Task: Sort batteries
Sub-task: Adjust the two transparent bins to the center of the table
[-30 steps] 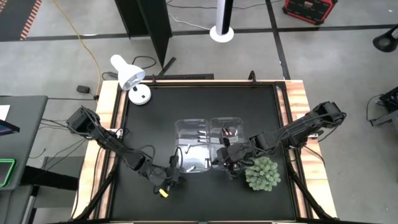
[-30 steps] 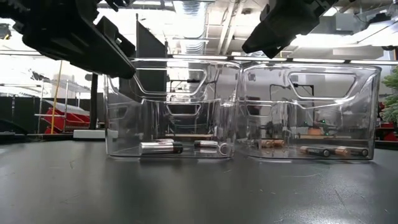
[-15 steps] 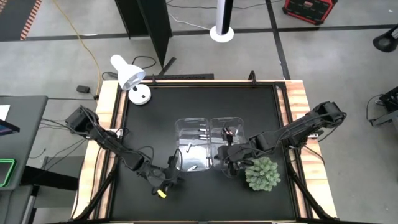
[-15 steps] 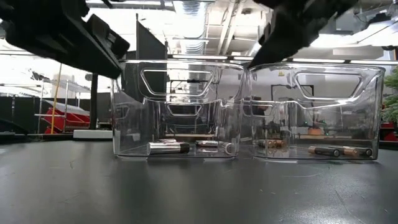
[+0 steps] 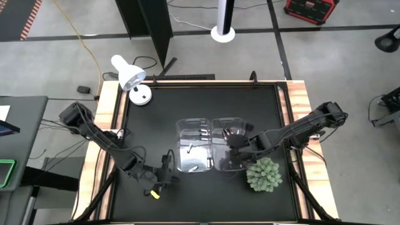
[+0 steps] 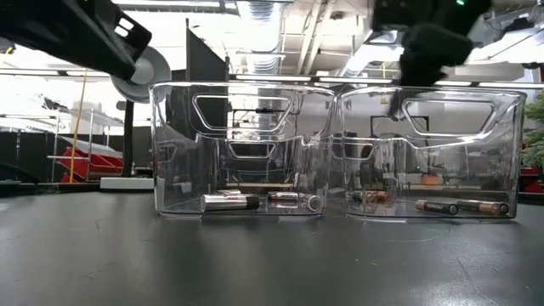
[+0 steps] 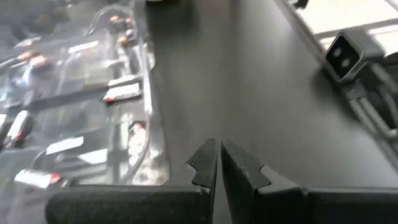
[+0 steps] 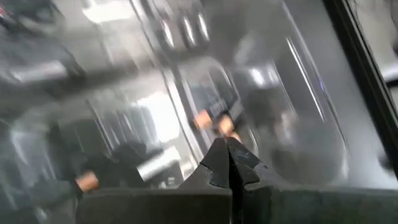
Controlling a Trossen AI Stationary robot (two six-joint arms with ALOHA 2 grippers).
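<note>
Hovering well above the bare table [image 5: 262, 106], my left gripper [image 7: 219, 163] is sitting clenched on nothing beside the left bin [image 5: 194, 147]. My right gripper [image 8: 227, 163], also clenched empty, is hanging above the right bin [image 6: 429, 153], where copper-ended batteries [image 6: 463, 206] are lying; silvery batteries [image 6: 229, 201] are lying in the left one.

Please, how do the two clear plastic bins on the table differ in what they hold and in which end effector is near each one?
The left bin holds silvery-white batteries; the right bin holds dark batteries with copper ends. The right end effector, shut, is over the right bin; the left end effector, also shut, is over bare table, apart from the left bin. Both bins are clear, upright and stand side by side.
</note>
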